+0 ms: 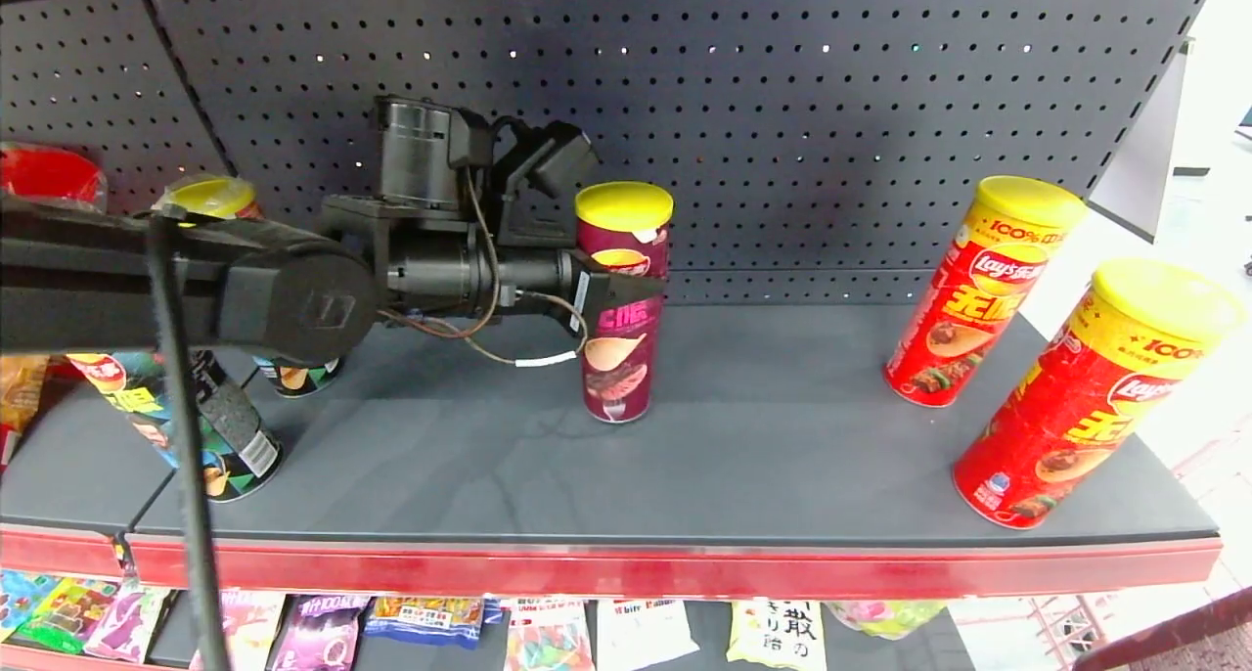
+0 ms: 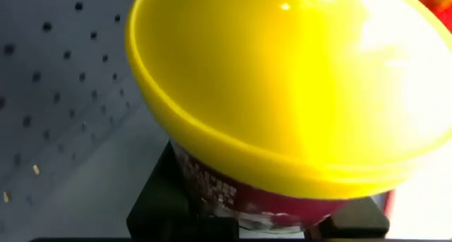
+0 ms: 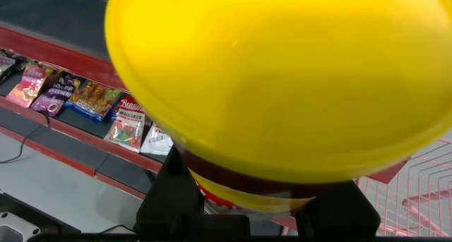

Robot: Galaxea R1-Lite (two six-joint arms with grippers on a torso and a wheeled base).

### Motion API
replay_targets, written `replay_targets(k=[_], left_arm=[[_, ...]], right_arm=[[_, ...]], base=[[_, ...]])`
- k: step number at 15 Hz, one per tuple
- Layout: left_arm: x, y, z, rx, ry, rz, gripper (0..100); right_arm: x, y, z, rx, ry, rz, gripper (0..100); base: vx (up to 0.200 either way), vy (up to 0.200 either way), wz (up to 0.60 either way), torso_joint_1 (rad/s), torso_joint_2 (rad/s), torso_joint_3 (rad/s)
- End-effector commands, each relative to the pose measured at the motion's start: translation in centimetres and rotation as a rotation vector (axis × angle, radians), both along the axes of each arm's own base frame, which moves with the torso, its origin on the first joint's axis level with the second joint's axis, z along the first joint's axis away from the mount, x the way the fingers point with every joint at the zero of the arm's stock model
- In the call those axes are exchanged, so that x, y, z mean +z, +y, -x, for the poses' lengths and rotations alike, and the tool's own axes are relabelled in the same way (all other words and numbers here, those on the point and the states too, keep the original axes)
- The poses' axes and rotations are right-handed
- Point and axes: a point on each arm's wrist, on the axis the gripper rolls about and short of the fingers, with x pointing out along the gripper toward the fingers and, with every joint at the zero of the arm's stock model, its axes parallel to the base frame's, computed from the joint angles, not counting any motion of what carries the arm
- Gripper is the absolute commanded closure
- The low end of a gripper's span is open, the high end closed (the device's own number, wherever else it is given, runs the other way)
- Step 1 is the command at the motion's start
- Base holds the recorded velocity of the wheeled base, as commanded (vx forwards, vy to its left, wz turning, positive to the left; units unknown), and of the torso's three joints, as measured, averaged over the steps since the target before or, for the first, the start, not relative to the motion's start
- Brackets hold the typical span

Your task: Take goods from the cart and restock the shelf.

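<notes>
Purple can: stands upright at mid-shelf, yellow lid up, with the pegboard at its 12 o'clock.
Left hand: enters from 9 o'clock and pinches the purple can at mid-height.
Left wrist view: looks down on the lid. Black fingers press the can body from both sides, where the head view gives the near finger alone.
Right hand: pinches the carried can, which has a purple body and a yellow lid. It is held above the snack bags of a lower shelf and the pink cart.
Rear red can, front red can: stand at the purple can's 3 o'clock, well apart from it.
Dark cans: stand at its 8 o'clock, under the left arm.
</notes>
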Motion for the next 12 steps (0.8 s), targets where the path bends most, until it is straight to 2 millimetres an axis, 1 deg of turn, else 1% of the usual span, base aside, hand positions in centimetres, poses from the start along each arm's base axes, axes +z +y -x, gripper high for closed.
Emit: replay_targets(k=[1,3,4,5,6,9,12], left_arm=[[2.4,1.5,3.8,0.023,-0.009,0.04,100],[2.1,2.4,5.8,0.021,0.006,0.029,100],[1.7,2.4,6.9,0.008,0.02,0.021,100],[1.5,2.6,7.4,0.007,0.028,0.016,100],[0.3,3.0,8.4,0.005,0.051,-0.002,100],[-1.2,2.9,9.2,0.007,0.034,0.006,100],[-1.7,2.7,9.7,0.003,0.04,-0.001,100]], right_arm=[[0.0,0.0,0.0,0.002,0.001,0.0,100],[0.1,0.0,0.0,0.006,-0.002,-0.001,100],[0.1,0.0,0.0,0.008,-0.002,-0.001,100],[0.1,0.0,0.0,0.008,-0.002,-0.001,100],[0.1,0.0,0.0,0.011,-0.002,-0.001,100],[0.0,0.0,0.0,0.011,0.0,-0.001,100],[0.0,0.0,0.0,0.011,-0.002,-0.001,100]], base=[[0.0,0.0,0.0,0.0,0.0,0.0],[0.0,0.0,0.0,0.0,0.0,0.0],[0.0,0.0,0.0,0.0,0.0,0.0],[0.0,0.0,0.0,0.0,0.0,0.0],[0.0,0.0,0.0,0.0,0.0,0.0],[0.0,0.0,0.0,0.0,0.0,0.0],[0.0,0.0,0.0,0.0,0.0,0.0]])
